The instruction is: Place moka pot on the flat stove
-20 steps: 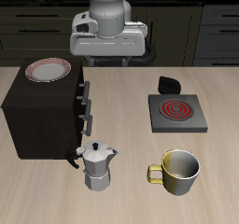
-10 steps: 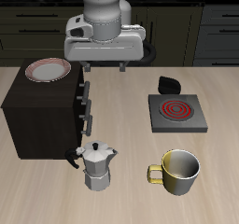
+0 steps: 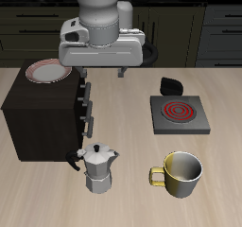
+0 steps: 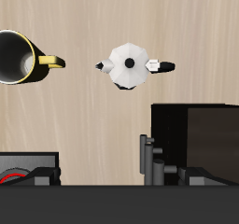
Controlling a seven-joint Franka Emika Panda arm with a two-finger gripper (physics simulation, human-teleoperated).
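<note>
One moka pot point(image 3: 98, 167), below raised end effector point(image 3: 103, 74)

Honestly couldn't read any text, label, brand or number anywhere; nothing in either view had legible writing on it.

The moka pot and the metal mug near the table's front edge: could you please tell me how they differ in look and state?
The moka pot is silver-grey and faceted with a narrow waist; the mug is a plain round cylinder with a yellowish rim. The moka pot is closed by a knobbed lid; the mug is open on top and looks empty. The moka pot's handle is dark; the mug's is yellowish. Both stand upright on the table, untouched by the claw.
</note>
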